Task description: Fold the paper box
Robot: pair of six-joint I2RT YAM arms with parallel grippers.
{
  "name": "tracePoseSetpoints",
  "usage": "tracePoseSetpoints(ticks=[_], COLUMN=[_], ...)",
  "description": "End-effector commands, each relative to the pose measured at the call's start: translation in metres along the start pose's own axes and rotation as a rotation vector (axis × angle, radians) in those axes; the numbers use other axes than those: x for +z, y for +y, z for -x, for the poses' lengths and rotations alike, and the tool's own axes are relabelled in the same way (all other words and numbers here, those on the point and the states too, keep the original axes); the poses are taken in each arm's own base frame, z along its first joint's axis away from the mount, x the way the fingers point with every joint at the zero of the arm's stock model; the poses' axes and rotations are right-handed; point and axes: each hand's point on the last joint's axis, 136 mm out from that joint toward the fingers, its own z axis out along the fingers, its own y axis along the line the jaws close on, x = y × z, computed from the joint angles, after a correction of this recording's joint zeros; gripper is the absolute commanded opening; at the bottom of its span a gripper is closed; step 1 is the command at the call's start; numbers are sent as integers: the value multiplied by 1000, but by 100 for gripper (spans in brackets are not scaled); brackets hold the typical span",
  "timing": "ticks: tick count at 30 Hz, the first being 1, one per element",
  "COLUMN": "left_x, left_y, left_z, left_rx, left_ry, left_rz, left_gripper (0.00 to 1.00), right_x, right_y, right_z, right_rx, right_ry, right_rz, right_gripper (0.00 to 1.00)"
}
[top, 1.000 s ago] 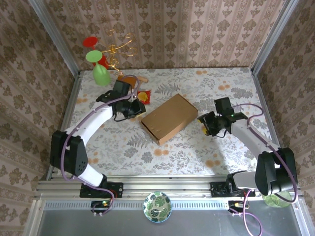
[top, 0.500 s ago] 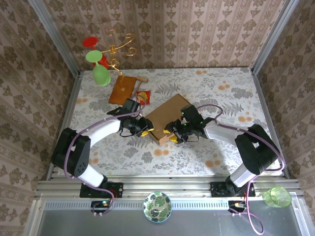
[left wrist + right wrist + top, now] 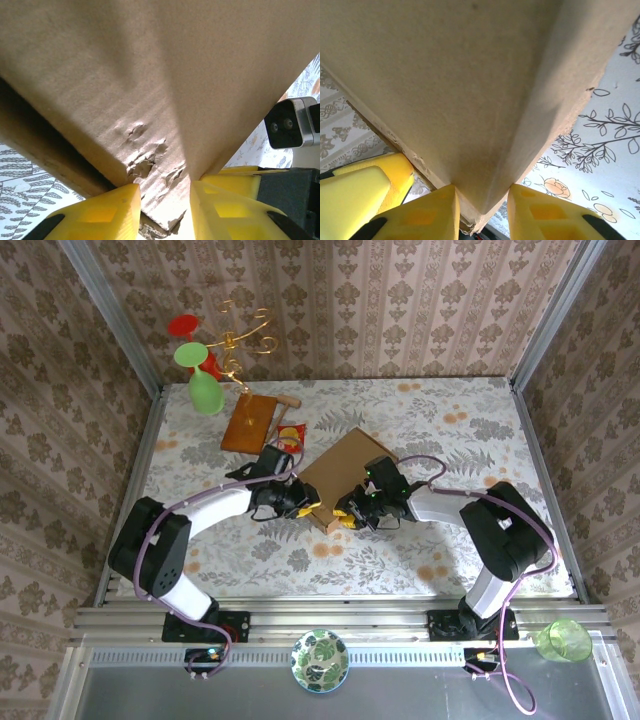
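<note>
The left gripper (image 3: pixel 162 212) is clamping its 2 yellow fingers (image 3: pixel 107 212) on the near corner of the paper box (image 3: pixel 165 65), a large plain brown corrugated cardboard mailer. Crumpled, torn cardboard is filling the gap between them. In the overhead view this gripper (image 3: pixel 303 507) is reaching in from the left and pressing against the near left edge of the box (image 3: pixel 345 468).

The right gripper (image 3: pixel 482 215) is gripping the same corner from the other side. Its 2 yellow fingers (image 3: pixel 542 212) are touching the 2 faces that are meeting at the edge between them. From above, that gripper (image 3: pixel 346 519) is sitting just right of the corner, so the 2 grippers are nearly meeting there.

The box is lying turned diagonally at the middle of the floral-patterned table (image 3: pixel 450 420), its far corner pointing away from the arms. Beyond its far left side, a small red and yellow packet (image 3: pixel 290 435) is lying near it. A flat orange-brown wooden board (image 3: pixel 248 423) is resting farther back, apart from the box.
</note>
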Motion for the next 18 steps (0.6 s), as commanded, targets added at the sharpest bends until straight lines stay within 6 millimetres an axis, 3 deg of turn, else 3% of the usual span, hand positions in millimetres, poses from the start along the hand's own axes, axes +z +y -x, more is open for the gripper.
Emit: tracePoseSetpoints(ticks=[1, 5, 10, 14, 18], left_x=[16, 18, 13, 5, -26], left_y=[31, 27, 3, -20, -47], left_z=[-18, -15, -7, -1, 16], left_rx=[-53, -48, -1, 31, 113], left_ry=[60, 57, 43, 50, -36], left_rz=[85, 70, 21, -4, 2], left_gripper=[29, 19, 18, 22, 34], right_x=[10, 5, -14, -46, -94], right_y=[-30, -23, -17, -9, 6], right_z=[-3, 0, 12, 29, 43], right_rx=[29, 17, 8, -1, -74], right_ry=[26, 19, -27, -86, -181], right_rz=[-91, -87, -81, -48, -54], right_gripper=[27, 27, 28, 40, 52])
